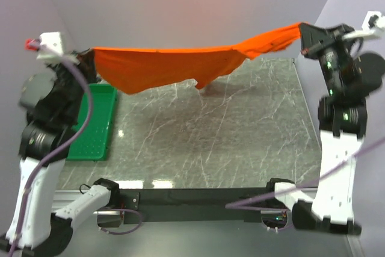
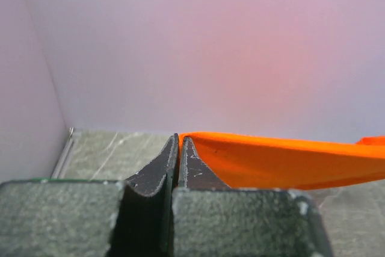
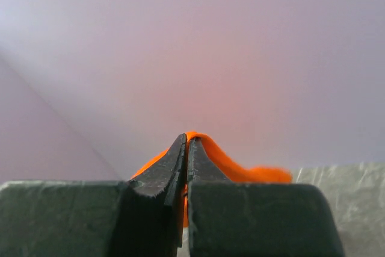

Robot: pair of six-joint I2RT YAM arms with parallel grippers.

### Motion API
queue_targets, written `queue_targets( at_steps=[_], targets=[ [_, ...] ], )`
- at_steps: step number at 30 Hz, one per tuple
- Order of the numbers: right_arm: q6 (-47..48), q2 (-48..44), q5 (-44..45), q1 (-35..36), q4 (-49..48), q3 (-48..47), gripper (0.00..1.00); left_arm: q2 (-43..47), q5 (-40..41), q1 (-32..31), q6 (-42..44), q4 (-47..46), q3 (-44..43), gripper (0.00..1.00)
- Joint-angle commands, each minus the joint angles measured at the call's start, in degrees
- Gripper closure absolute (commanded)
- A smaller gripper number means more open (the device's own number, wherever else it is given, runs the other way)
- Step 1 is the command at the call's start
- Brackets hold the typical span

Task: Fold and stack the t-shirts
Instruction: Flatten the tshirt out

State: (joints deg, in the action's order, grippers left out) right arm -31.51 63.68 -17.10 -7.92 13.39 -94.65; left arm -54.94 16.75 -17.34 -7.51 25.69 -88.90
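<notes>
The orange t-shirt hangs stretched in the air across the back of the table, held at both ends. My left gripper is shut on its left end, and the cloth runs off to the right from the closed fingertips. My right gripper is shut on its right end, higher up near the right wall. In the right wrist view the cloth bulges over the closed gripper. The shirt's lower edge sags toward the table in the middle.
A green tray lies on the left side of the dark marble table. Purple-grey walls close in at the back and both sides. A black bar runs along the near edge between the arm bases.
</notes>
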Motion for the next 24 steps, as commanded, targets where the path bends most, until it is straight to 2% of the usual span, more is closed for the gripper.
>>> queue_targets(
  at_steps=[1, 5, 10, 14, 17, 21, 24],
  targets=[
    [4.95, -7.66, 5.41, -0.6, -3.01, 3.59, 1.0, 4.57, -3.65, 0.2, 2.06, -2.58, 1.89, 0.99],
    [7.24, -14.45, 8.4, -0.6, -2.76, 5.88, 1.0, 8.96, -5.94, 0.2, 1.09, -1.0, 2.16, 0.99],
    [12.43, -15.08, 10.24, -0.6, 0.85, -0.43, 1.0, 9.41, -7.26, 0.2, 1.26, 3.57, -2.57, 0.99],
    [15.33, -12.97, 9.64, -0.6, 2.25, -6.41, 1.0, 6.26, -4.81, 0.2, 2.41, 9.8, -9.25, 0.99],
    [17.18, -9.73, 6.4, -0.6, 4.7, -9.92, 1.0, 0.47, -2.79, 0.2, 2.76, 14.12, -12.7, 0.99],
    [17.1, -2.79, 1.38, -0.6, 7.79, -10.91, 1.0, -3.94, -1.19, 0.2, 2.15, 11.76, -7.18, 0.99],
    [16.3, 1.69, -0.73, -0.6, 7.1, -6.87, 1.0, -8.77, -1.29, 0.2, 1.18, 7.28, 0.03, 0.99]
  ],
)
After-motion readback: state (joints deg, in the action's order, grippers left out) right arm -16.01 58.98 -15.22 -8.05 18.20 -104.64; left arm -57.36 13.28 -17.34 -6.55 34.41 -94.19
